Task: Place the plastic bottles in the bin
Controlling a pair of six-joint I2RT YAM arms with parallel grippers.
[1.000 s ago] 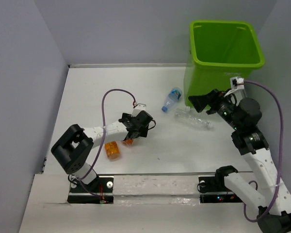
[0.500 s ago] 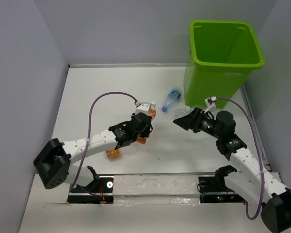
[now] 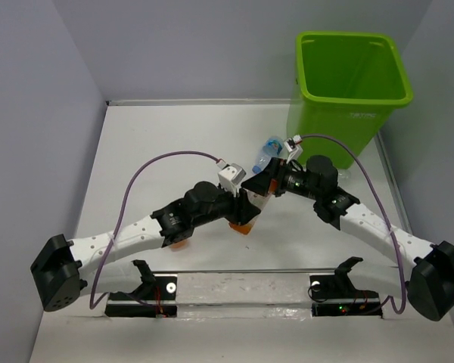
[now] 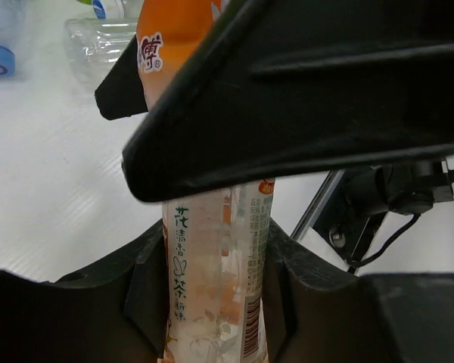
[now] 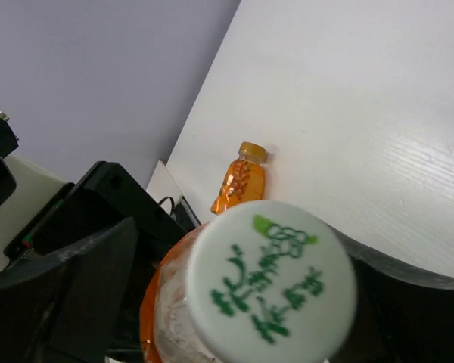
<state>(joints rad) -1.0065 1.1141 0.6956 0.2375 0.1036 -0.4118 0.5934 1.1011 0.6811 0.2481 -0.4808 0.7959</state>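
Observation:
My left gripper [image 3: 242,208] is shut on an orange bottle [image 4: 212,302], its fingers [image 4: 147,280] pressing both sides of the label. The bottle's orange base [image 3: 244,225] shows below the gripper. My right gripper [image 3: 259,185] meets it from the right and stands open around the white cap [image 5: 268,280], with its fingers on either side. A second orange bottle [image 5: 240,178] lies on the table. A clear bottle with a blue cap [image 3: 271,147] lies near the lime-green bin [image 3: 352,83] at the back right. Another clear bottle [image 4: 98,34] lies beyond.
Grey walls close the table on the left, back and right. The bin stands against the right wall. Purple cables [image 3: 166,162] arch over both arms. The arm bases and a metal rail [image 3: 242,287] line the near edge.
My left arm closed on the orange bottle and carried it up and to the right. My right arm swung left from the bin to meet it, with its jaws narrowing around the cap.

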